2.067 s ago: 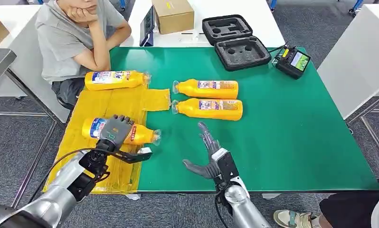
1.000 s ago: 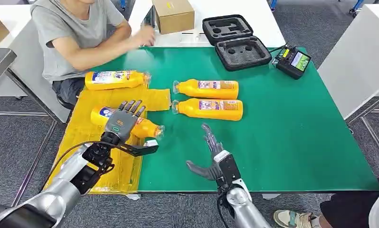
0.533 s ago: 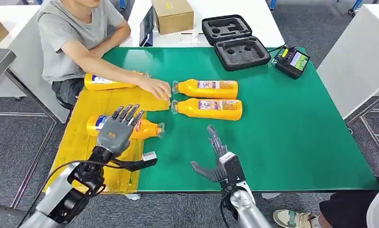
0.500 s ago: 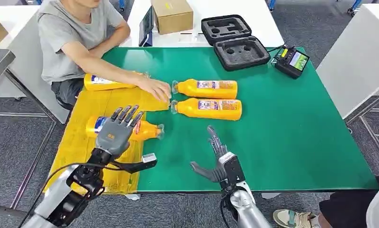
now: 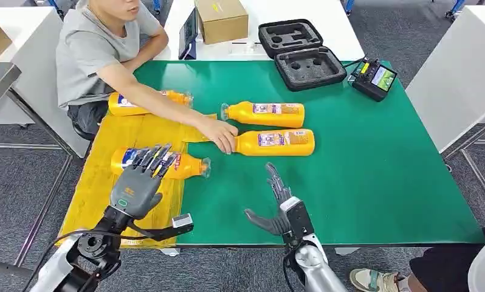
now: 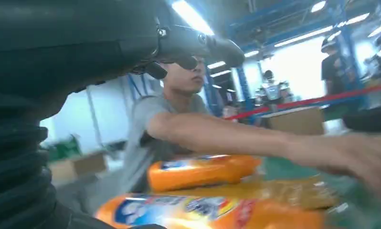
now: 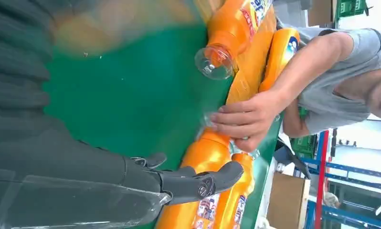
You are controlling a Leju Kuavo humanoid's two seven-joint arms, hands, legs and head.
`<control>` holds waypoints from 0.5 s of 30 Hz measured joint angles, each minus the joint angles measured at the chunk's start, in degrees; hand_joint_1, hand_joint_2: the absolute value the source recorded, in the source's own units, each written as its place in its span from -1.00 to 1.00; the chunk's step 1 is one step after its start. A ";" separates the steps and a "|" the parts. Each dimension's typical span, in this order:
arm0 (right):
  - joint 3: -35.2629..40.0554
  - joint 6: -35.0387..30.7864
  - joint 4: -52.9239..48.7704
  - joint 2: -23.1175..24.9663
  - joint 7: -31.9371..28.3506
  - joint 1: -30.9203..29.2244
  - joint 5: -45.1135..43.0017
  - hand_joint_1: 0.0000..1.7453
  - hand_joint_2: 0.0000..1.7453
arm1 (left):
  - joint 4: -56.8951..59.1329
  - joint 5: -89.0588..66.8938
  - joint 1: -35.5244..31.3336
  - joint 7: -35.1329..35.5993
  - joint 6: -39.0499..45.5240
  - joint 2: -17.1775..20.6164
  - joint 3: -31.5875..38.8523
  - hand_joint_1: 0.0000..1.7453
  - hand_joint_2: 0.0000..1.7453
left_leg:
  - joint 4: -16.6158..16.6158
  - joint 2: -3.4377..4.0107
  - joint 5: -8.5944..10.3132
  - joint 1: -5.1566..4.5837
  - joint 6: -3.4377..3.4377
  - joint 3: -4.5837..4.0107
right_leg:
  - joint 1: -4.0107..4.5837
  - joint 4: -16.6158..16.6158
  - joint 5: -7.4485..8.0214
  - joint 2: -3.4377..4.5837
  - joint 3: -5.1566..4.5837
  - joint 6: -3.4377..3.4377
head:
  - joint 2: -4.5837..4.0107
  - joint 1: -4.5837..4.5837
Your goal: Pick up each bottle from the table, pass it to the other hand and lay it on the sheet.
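Both my hands, left hand (image 5: 134, 188) and right hand (image 5: 275, 204), spread empty; mid-table bottle (image 5: 273, 142) looks light, slick, rigid, so grab its belly.

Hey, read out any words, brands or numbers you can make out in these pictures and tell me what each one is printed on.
None can be read.
Orange bottle labels: print too small.
Bottle under the left hand, blue label: letters blurred.
Cardboard box: small yellow sticker, unreadable.
Handheld controller screen: too small.
Right hand: no markings show.
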 measured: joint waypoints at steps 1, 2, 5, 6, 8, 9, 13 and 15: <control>0.00 -0.02 -0.32 0.00 0.00 0.15 0.04 -1.00 1.00 | 0.00 2.86 -0.05 -1.80 0.30 0.00 0.15 -1.00 1.00 | 0.00 0.00 0.00 0.00 0.00 0.00 | 0.00 0.00 0.00 0.00 0.00 0.00 | 0.00 -0.02; 0.00 -0.04 -0.50 0.00 0.00 0.22 0.04 -1.00 1.00 | 0.00 4.07 -0.08 -2.55 0.39 0.00 0.17 -1.00 1.00 | 0.00 0.00 0.00 0.00 0.00 0.00 | 0.00 0.00 0.00 0.01 0.00 0.00 | 0.00 0.00; 0.00 -0.11 -0.96 0.00 0.00 0.40 0.04 -1.00 1.00 | 0.00 6.27 -0.13 -4.15 0.57 0.00 0.26 -1.00 1.00 | 0.00 0.00 0.00 0.00 0.00 0.00 | 0.00 0.00 0.00 0.02 -0.01 0.00 | 0.00 -0.02; 0.00 -0.11 -1.28 0.00 0.00 0.55 0.07 -1.00 1.00 | 0.00 9.63 -0.17 -6.02 0.57 -0.02 0.37 -1.00 1.00 | 0.00 0.00 0.00 0.00 0.00 0.00 | 0.00 0.00 0.00 0.01 -0.01 0.00 | 0.00 0.00; 0.04 -0.11 -1.98 0.00 0.00 0.80 0.17 -1.00 1.00 | 0.02 17.22 -0.17 -10.07 0.65 -0.41 0.85 -1.00 1.00 | 0.00 0.00 -0.01 0.00 0.00 0.00 | 0.00 0.00 0.00 0.01 -0.01 0.00 | 0.00 -0.02; 0.09 -0.13 -2.51 0.00 0.00 0.99 0.44 -1.00 1.00 | 0.11 21.58 -0.16 -12.24 0.92 -1.14 1.25 -1.00 1.00 | 0.00 0.00 -0.01 0.00 0.00 0.00 | 0.00 0.00 0.00 0.01 -0.01 0.00 | 0.00 -0.02; 0.39 -0.33 -4.77 0.04 0.00 1.61 0.94 -1.00 1.00 | 0.48 29.21 -0.03 -16.14 1.40 -3.87 2.82 -1.00 1.00 | 0.00 0.00 -0.01 -0.01 0.00 -0.01 | -0.02 0.00 0.00 0.00 0.00 0.00 | 0.00 0.00; 0.70 -0.61 -6.03 0.07 0.00 2.11 1.11 -1.00 1.00 | 0.50 32.58 0.44 -17.82 0.88 -5.31 3.21 -1.00 1.00 | 0.00 -0.01 -0.02 -0.02 0.01 -0.01 | -0.04 -0.01 0.00 0.01 0.00 0.01 | 0.00 0.00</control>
